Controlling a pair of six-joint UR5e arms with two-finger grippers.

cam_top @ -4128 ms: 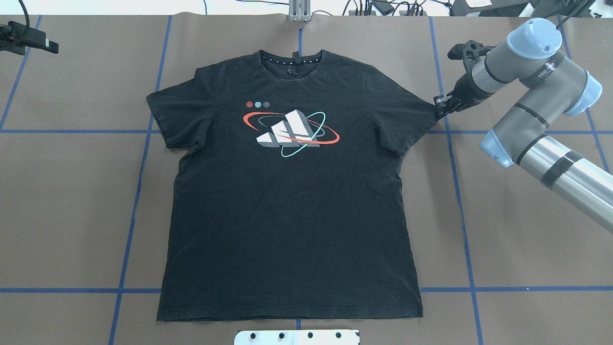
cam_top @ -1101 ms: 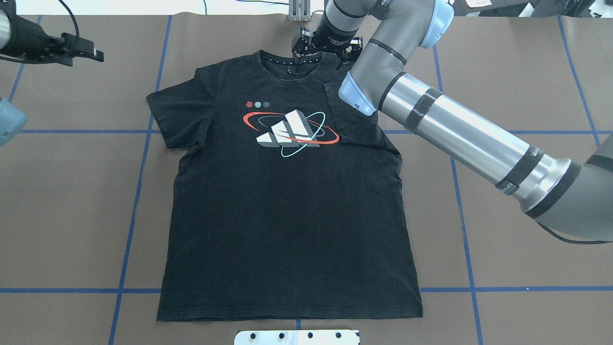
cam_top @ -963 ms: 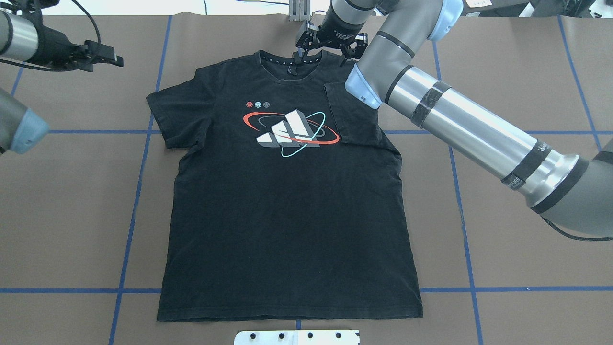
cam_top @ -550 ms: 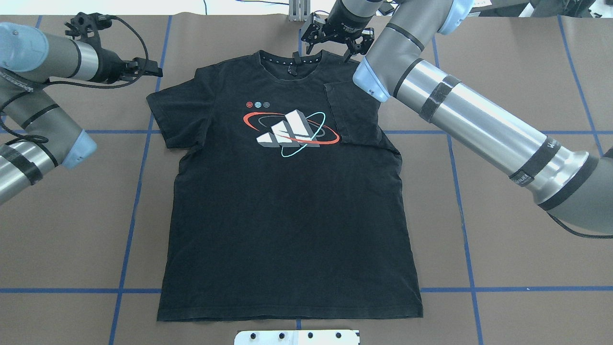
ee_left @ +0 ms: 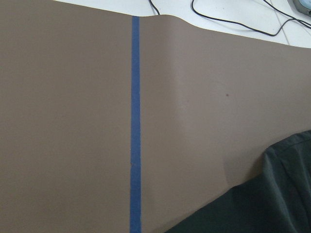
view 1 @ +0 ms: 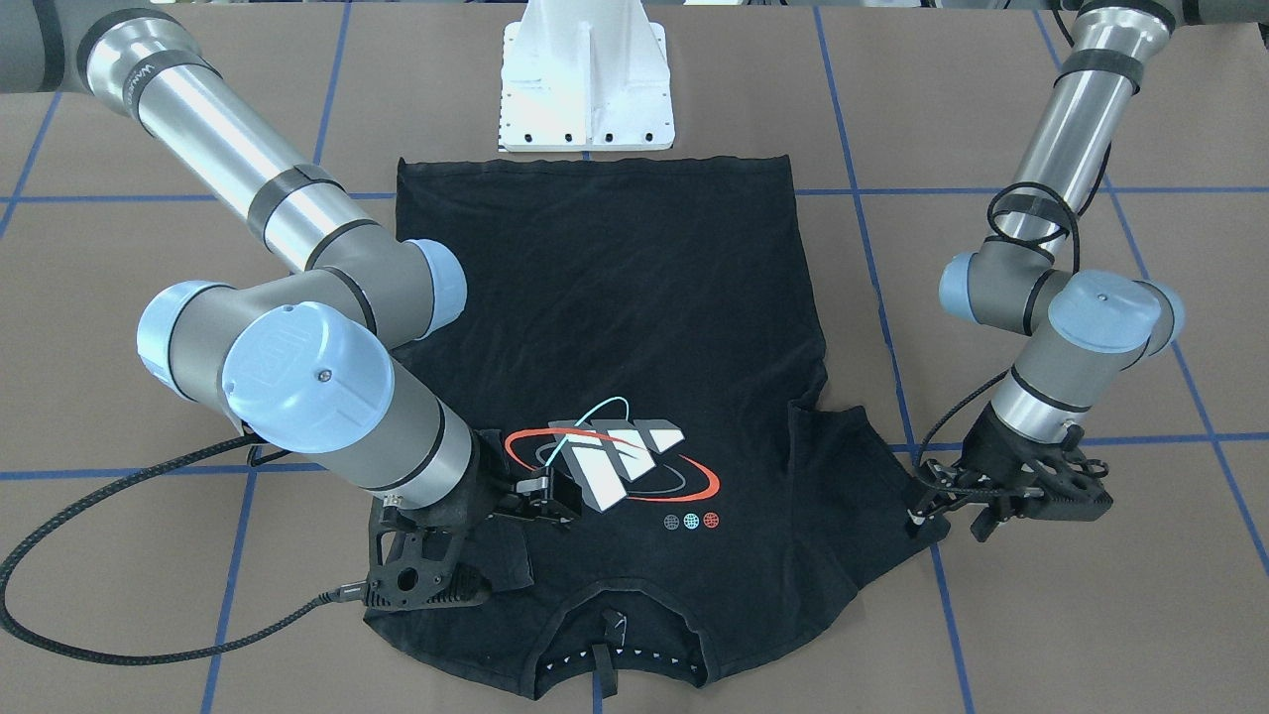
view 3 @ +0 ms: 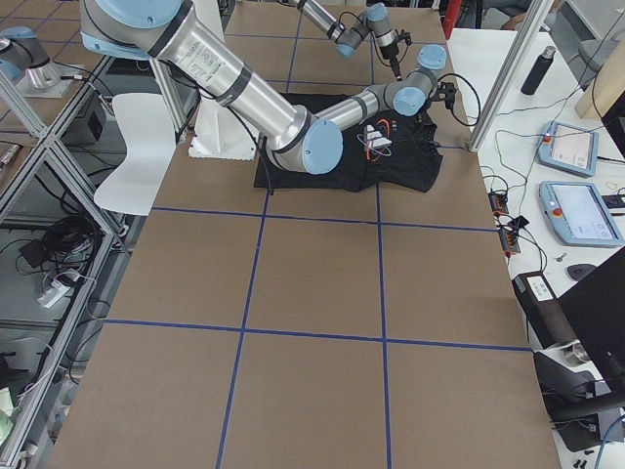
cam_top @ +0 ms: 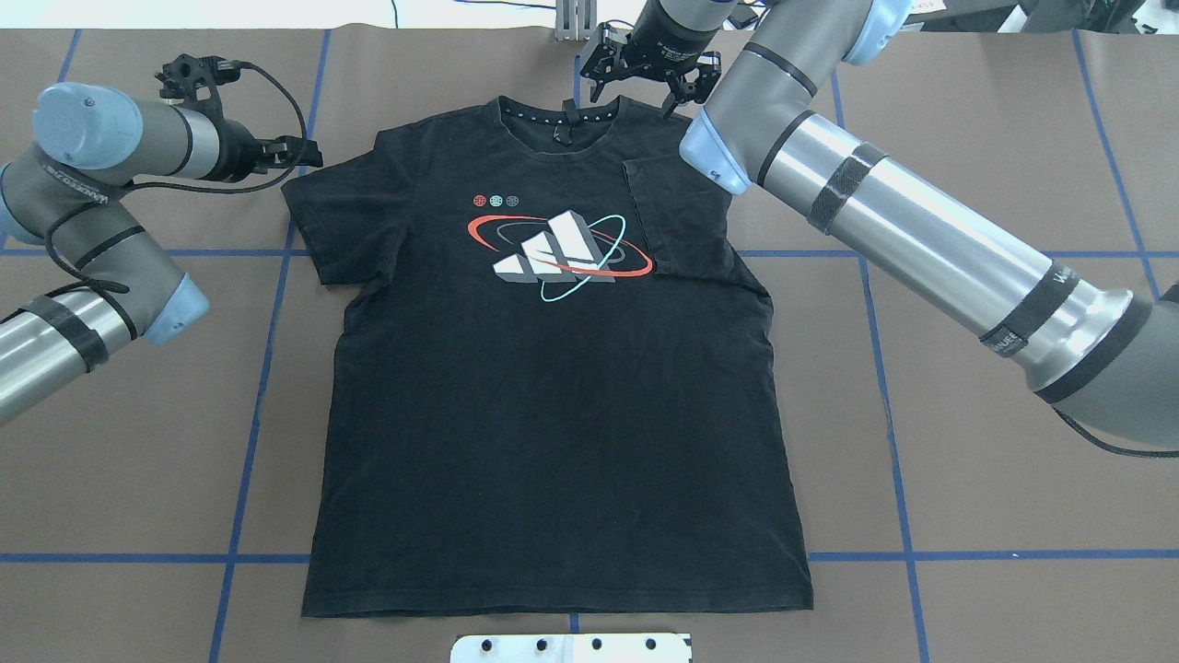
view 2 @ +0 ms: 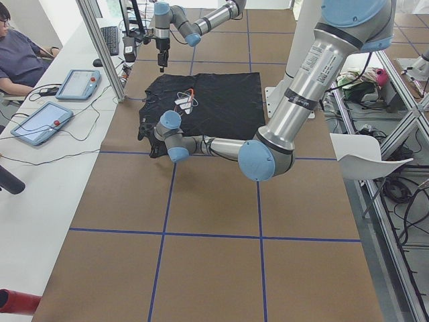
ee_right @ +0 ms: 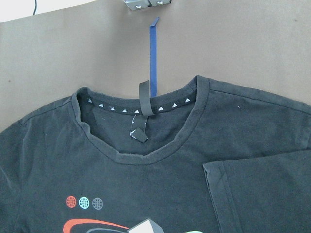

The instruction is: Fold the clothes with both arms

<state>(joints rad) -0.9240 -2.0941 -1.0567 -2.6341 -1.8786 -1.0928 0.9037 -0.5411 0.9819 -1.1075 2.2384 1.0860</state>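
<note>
The black T-shirt [cam_top: 553, 414] lies flat with its print up [view 1: 615, 297]. Its right sleeve [cam_top: 682, 221] is folded in over the chest, and the right wrist view shows that fold beside the collar [ee_right: 272, 194]. Raised over the collar and folded sleeve, my right gripper [cam_top: 632, 99] is open with its fingers spread wide and nothing in them [view 1: 555, 499]. My left gripper [cam_top: 309, 155] is low at the outer edge of the flat left sleeve [cam_top: 322, 221]. It looks open [view 1: 947, 511] and holds no cloth. The left wrist view shows only the sleeve's corner [ee_left: 272, 204].
The white bolted pedestal [view 1: 585, 89] stands just behind the shirt's hem. Blue tape lines [cam_top: 267, 368] cross the brown table cover. A metal post [cam_top: 576, 18] stands beyond the collar. A person [view 2: 20, 57] sits at a side desk with tablets [view 2: 40, 121].
The right gripper carried the right sleeve in over the chest, let it go and rose towards the collar. The left arm swung in from the left to the left sleeve's edge.
</note>
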